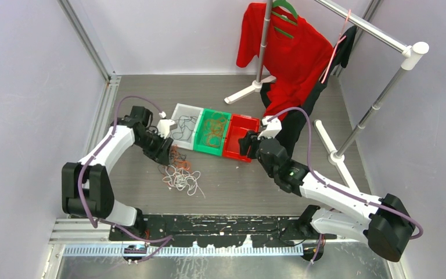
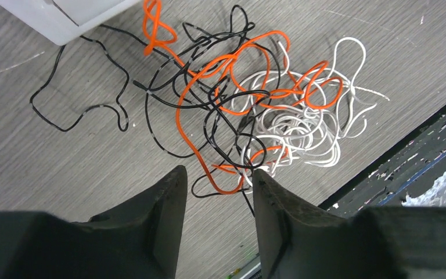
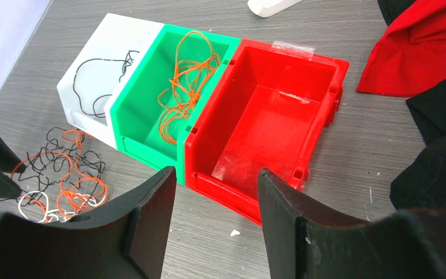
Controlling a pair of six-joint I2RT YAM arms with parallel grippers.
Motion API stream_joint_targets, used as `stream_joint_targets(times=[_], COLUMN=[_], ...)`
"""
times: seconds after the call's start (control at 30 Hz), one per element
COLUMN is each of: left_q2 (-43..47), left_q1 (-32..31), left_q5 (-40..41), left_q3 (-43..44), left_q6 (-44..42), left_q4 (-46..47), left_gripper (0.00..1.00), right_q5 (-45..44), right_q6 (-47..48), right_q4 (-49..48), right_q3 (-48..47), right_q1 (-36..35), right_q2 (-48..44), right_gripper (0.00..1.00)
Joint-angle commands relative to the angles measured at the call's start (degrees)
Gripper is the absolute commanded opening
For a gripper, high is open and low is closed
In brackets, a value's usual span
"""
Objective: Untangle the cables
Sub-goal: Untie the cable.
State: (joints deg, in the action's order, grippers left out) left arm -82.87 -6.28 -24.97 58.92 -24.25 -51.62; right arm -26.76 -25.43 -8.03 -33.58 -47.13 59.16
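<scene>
Well, the cables [image 2: 255, 116] lay in one loose knot on the grey table [image 2: 64, 174], just in front of the white bin [image 3: 90, 123] and toward the left arm's side. Orange, black and white strands were looped through one another, the white ones bunched on the side nearest the table's front edge and the orange ones crossing over the top. A single black strand [image 2: 81, 113] trailed off to one side of the heap across the bare wood grain. The left gripper [image 2: 218, 174] hung directly over the near edge of that knot with its fingers parted about halfway and nothing caught between them; the lowest orange loop showed through the gap, lying on the table. The right gripper [image 3: 218, 174] was poised by the near front corner of the red bin [image 3: 284, 52], its fingers likewise apart and holding nothing. The three bins stood touching in a row, white, then the green bin [image 3: 145, 148], then red. A thin black cable [image 3: 101, 70] curled inside the white one, and a bundle of orange cables [image 3: 186, 87] sat in the green one. Behind the bins a red garment [image 1: 290, 52] hung from a metal rack [image 1: 377, 99], with a black garment [image 1: 293, 125] draped down beside it to the table near the right arm.
</scene>
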Motion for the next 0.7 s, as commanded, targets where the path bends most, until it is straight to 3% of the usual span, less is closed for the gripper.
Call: stream_joint_targets(times=[0.0, 0.13, 0.2, 0.47, 0.67], left_q2=[-0.2, 1.5, 2.9, 9.6, 13.6], left_q1=[0.6, 0.6, 0.6, -0.4, -1.1], left_q5=[-0.4, -3.1, -4.0, -9.8, -13.9], left_q3=[0.3, 2.8, 5.3, 18.4, 27.2], left_q6=[1.6, 3.7, 4.6, 8.3, 9.9], left_q4=[3.5, 2.9, 1.0, -10.2, -17.8], left_gripper=[0.39, 0.11, 0.02, 0.00, 0.00], right_q5=[0.3, 0.7, 1.0, 5.7, 10.4], right_q6=[-0.5, -0.7, -0.9, 0.9, 7.7], right_q4=[-0.9, -0.7, -0.8, -4.8, -10.0], right_q3=[-2.8, -3.0, -3.3, -5.7, -11.7], right_q1=[0.2, 0.2, 0.2, -0.8, -7.2], right_q2=[-2.4, -2.4, -2.1, 0.8, 5.0], right_gripper=[0.58, 0.56, 0.55, 0.63, 0.72])
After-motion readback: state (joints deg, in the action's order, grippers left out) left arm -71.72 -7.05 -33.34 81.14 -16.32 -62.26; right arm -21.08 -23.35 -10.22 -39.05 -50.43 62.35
